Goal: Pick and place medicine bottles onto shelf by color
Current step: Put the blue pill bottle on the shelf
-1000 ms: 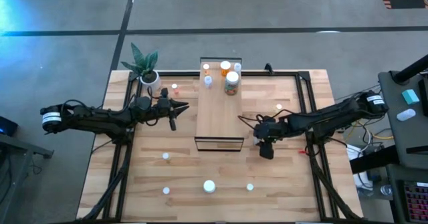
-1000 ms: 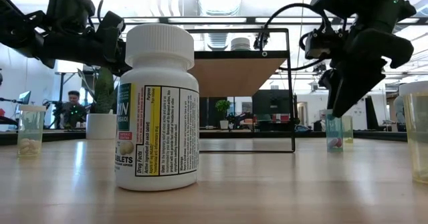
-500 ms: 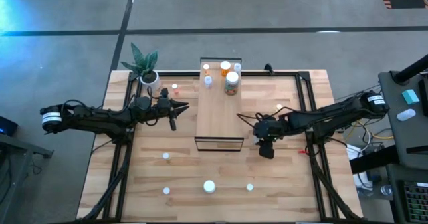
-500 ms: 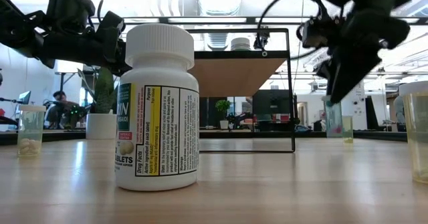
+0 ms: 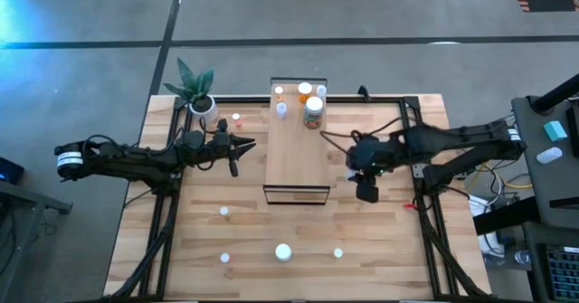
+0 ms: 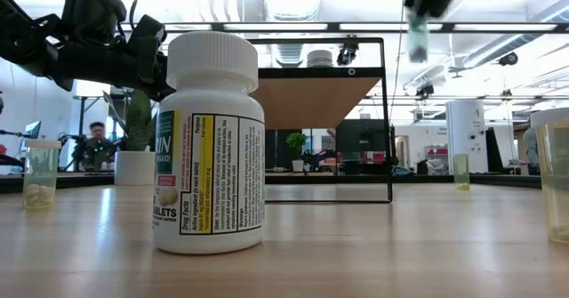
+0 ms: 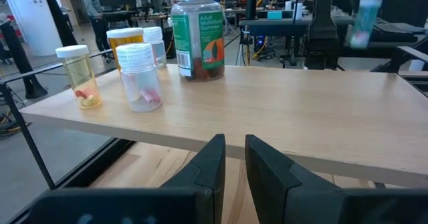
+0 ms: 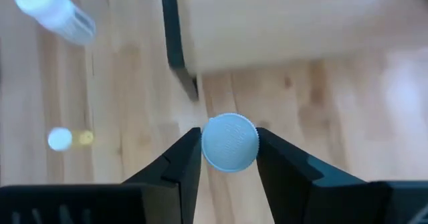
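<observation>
White-capped bottle (image 8: pixel 229 142): you see it clamped between the right gripper's (image 8: pixel 229 150) fingers, lifted above the table just beside the shelf's (image 5: pixel 297 154) right edge. Left gripper (image 7: pixel 234 158): its fingers stand nearly together, holding nothing, level with the shelf's left side, facing five bottles (image 7: pixel 198 30) there.

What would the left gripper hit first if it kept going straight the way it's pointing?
Probably the side edge of the shelf: the left gripper points at it from beside it, roughly level with its top. Whether it would slip just under the edge is hard to tell.
</observation>
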